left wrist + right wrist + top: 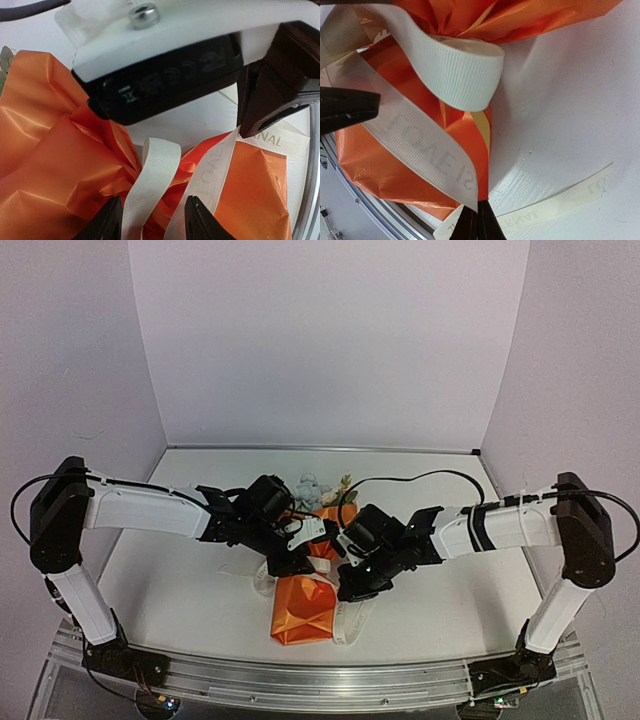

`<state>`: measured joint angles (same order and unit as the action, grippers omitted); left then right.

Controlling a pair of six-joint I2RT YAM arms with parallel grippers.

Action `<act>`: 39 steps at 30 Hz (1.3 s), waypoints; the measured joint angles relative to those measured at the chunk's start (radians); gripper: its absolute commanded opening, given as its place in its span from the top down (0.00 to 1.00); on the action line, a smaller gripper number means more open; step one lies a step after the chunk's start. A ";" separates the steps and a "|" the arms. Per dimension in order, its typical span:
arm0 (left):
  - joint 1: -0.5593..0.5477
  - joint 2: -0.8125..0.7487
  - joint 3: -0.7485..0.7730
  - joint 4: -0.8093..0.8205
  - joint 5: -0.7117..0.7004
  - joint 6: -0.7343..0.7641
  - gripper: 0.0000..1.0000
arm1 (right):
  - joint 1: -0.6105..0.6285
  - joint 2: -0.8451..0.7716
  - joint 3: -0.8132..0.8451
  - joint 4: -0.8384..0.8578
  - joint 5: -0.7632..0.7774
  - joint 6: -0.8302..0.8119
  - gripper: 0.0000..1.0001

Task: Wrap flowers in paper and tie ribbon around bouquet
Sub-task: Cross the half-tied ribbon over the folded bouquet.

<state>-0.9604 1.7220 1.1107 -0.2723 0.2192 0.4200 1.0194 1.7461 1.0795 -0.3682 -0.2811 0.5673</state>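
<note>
The bouquet point(305, 605) lies on the table, its orange paper point(45, 165) pinched at the middle. Pale flowers point(315, 490) stick out of its far end. The cream ribbon point(455, 70) loops around the pinch, and one lettered tail point(560, 202) lies flat on the table. My left gripper point(152, 222) hovers over the pinch, open, with one ribbon strand point(150, 180) running loosely between its fingers. My right gripper point(479, 222) is shut on the other lettered strand point(425, 150) and holds it taut beside the paper. Both grippers point(290, 560) point(355, 585) meet over the bouquet.
The white table point(180, 590) is walled at the back and sides. A metal rail point(320, 675) runs along the near edge, just in front of the bouquet's base. A black cable point(420, 478) arcs above the right arm.
</note>
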 measured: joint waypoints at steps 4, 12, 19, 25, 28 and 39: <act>0.000 0.016 0.003 0.000 -0.013 0.006 0.79 | -0.010 -0.003 -0.003 0.002 -0.001 -0.012 1.00; 0.000 0.038 0.033 -0.018 -0.013 0.001 1.00 | -0.032 -0.003 -0.002 0.004 -0.045 -0.015 1.00; 0.001 0.031 0.034 -0.018 -0.012 -0.009 1.00 | -0.044 -0.003 0.025 0.006 -0.102 -0.014 1.00; 0.001 -0.024 0.023 -0.013 -0.013 -0.023 1.00 | -0.048 -0.002 0.048 0.017 -0.149 0.005 1.00; 0.003 -0.052 0.007 -0.007 -0.012 -0.028 0.99 | -0.049 0.004 0.048 0.019 -0.159 0.018 1.00; 0.033 -0.047 -0.011 -0.007 -0.005 -0.021 0.55 | -0.050 0.037 0.035 0.066 -0.157 0.063 1.00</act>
<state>-0.9272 1.6746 1.0992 -0.2798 0.2146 0.3989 0.9691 1.7828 1.1149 -0.3021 -0.4382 0.6300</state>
